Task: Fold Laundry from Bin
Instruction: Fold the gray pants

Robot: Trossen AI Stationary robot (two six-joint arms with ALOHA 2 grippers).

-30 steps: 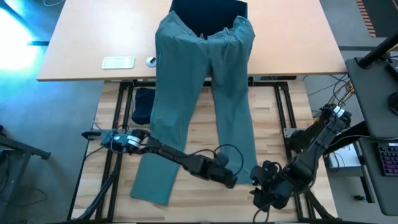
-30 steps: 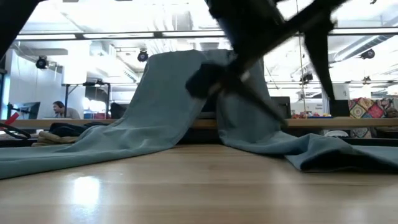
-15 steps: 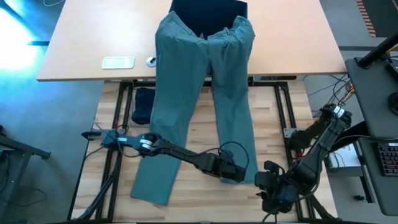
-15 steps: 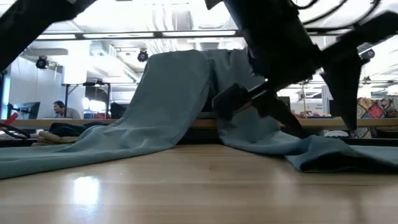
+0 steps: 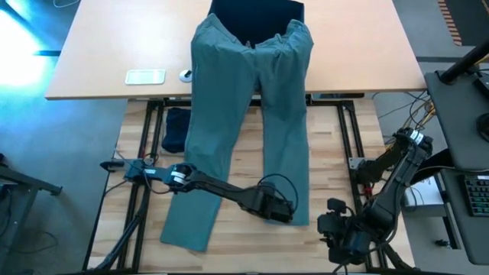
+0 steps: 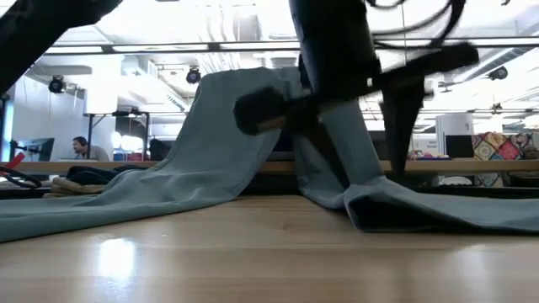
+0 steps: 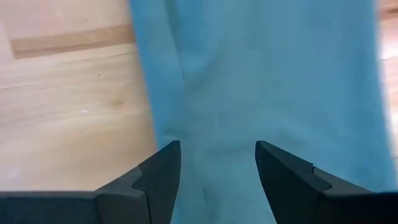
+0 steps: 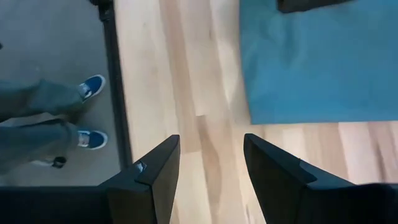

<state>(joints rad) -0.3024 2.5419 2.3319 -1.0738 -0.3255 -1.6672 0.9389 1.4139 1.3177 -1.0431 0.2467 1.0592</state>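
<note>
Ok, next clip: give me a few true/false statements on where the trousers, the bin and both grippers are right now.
1. The teal-green trousers lie spread lengthwise, waistband at the bin. True.
2. The left gripper hangs with open fingers over the hem end of a trouser leg. True.
3. The right gripper is clamped on the trouser hem. False: it is open over bare wood, beside the cloth's edge and holding nothing.
4. A navy garment lies on top of the trousers. False: it lies beside them, at the table's edge.
5. A small white flat device lies on the light table. True.
</note>
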